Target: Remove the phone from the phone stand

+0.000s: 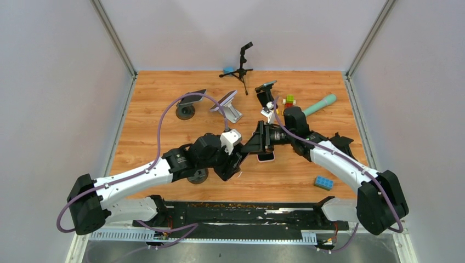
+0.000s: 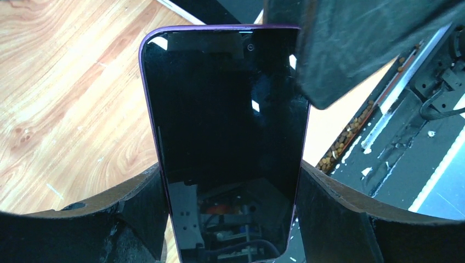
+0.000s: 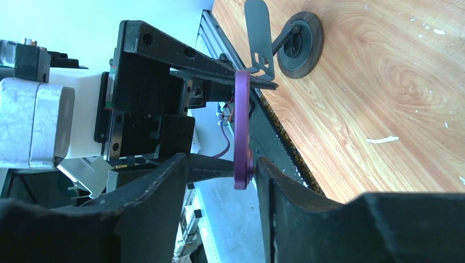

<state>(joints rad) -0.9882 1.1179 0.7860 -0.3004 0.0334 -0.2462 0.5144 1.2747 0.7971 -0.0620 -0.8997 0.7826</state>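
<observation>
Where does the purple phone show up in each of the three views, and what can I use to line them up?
Top external: phone just right of centre, slightly below the middle.
Left wrist: phone fills the middle, dark screen facing the camera.
Right wrist: phone edge-on, a thin purple strip at centre.
Shared landmark: the wooden table, in all three.

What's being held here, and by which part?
The left gripper clamps the phone by its two long edges; the right gripper straddles its top end, grip unclear.
</observation>
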